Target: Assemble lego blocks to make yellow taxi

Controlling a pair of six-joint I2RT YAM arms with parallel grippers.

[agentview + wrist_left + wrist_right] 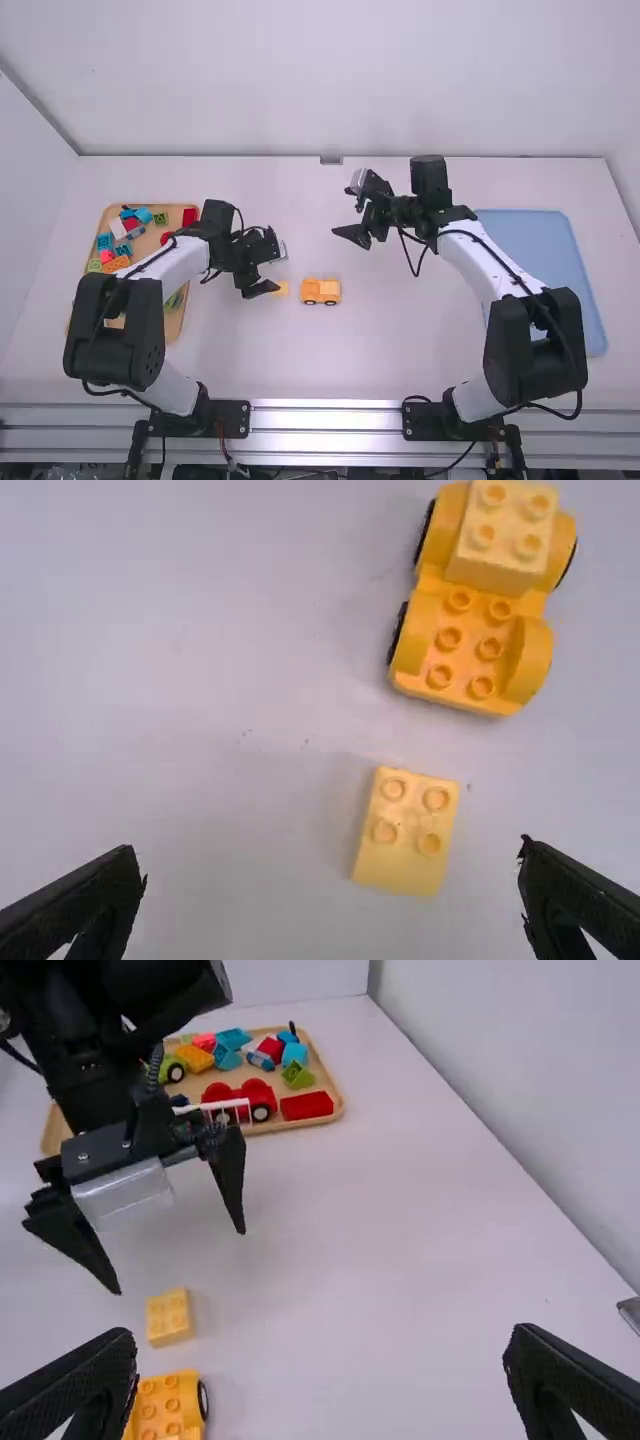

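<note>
Just left of the orange-yellow wheeled base [321, 291], the left gripper [268, 282] is over a loose yellow brick [281, 288]. In the left wrist view, the left gripper [330, 880] is open, with the yellow brick [408, 830] on the table between its fingers, untouched. The wheeled base [465, 645] carries another yellow brick [505, 530] on one end. The right gripper [345, 232] stands farther back over the table, right of the base; in the right wrist view, this right gripper [320, 1360] is open and holds nothing.
A wooden tray [174, 318] of mixed coloured blocks lies on the left, partly behind the left arm. On the right is a blue tray [540, 240], partly behind the right arm. A wall borders the table's far edge.
</note>
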